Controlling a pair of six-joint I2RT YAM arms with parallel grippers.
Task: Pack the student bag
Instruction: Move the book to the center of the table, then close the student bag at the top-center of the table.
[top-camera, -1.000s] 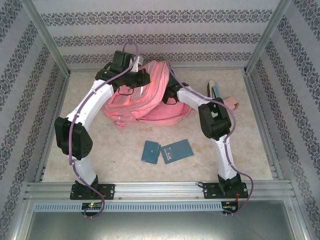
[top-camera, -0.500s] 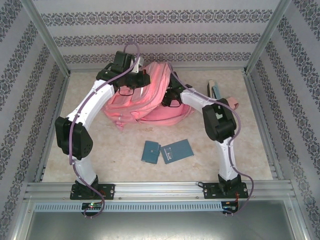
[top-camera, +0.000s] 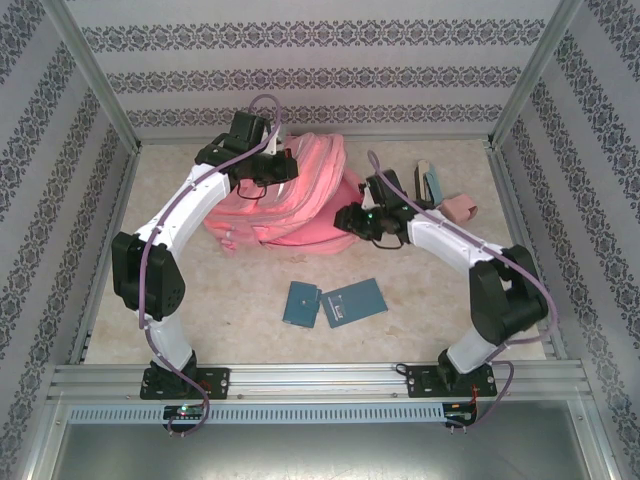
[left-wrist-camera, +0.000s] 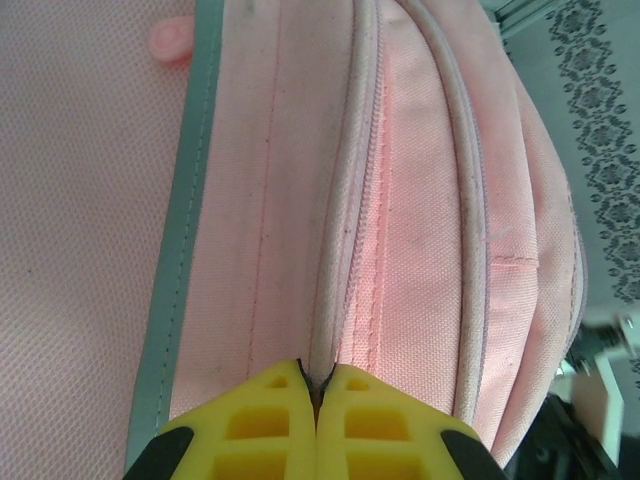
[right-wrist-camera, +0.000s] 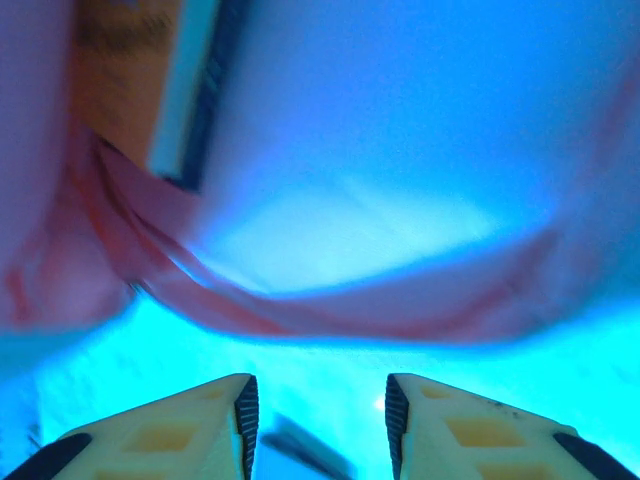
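Note:
The student bag (top-camera: 300, 200), a big pink backpack, lies at the back middle of the table. My left gripper (top-camera: 284, 166) is over its top and is shut on a pale piped seam of the bag (left-wrist-camera: 330, 250); the yellow fingertips (left-wrist-camera: 290, 390) pinch that seam. My right gripper (top-camera: 349, 217) hovers at the bag's right lower edge, open, with nothing between its fingers (right-wrist-camera: 215, 410). In the blurred, blue-tinted right wrist view a pink strap (right-wrist-camera: 330, 315) of the bag hangs just ahead of the open jaws.
Two blue notebooks (top-camera: 301, 303) (top-camera: 354, 302) lie flat in front of the bag. At the back right are a teal case (top-camera: 432, 183) and a small pink box (top-camera: 461, 209). Patterned walls and a metal frame close in the table.
The right arm has swung its elbow out to the right and drawn its gripper back from the bag, jaws now apart. The bag has sagged lower. The left gripper keeps its hold.

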